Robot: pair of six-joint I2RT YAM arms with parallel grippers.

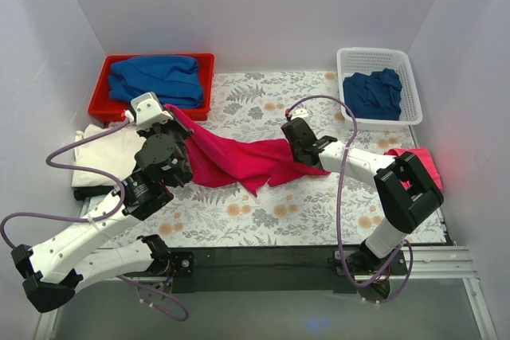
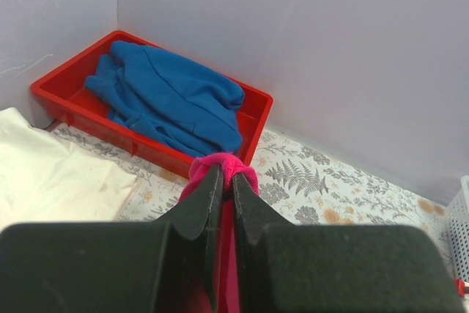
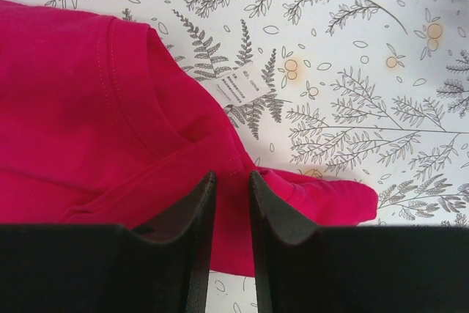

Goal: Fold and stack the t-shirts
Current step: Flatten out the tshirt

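The crimson-pink t-shirt (image 1: 239, 161) lies stretched across the floral table between my two grippers. My left gripper (image 1: 174, 115) is shut on a bunched end of the shirt (image 2: 223, 165), which is lifted off the table next to the red tray. In the left wrist view, the left gripper (image 2: 226, 175) has cloth squeezed between its jaws. My right gripper (image 1: 305, 158) stands over the shirt's other end. In the right wrist view, the right gripper (image 3: 233, 177) has its jaws slightly apart, straddling flat cloth (image 3: 88, 108) near a stitched hem and white label (image 3: 238, 87).
A red tray (image 1: 100, 105) at the back left holds a blue shirt (image 1: 155, 79). A white basket (image 1: 374, 53) at the back right holds another blue one (image 1: 372, 91). A cream shirt (image 1: 107, 153) lies at the left. A pink one (image 1: 428, 163) lies under the right arm. White walls close in three sides.
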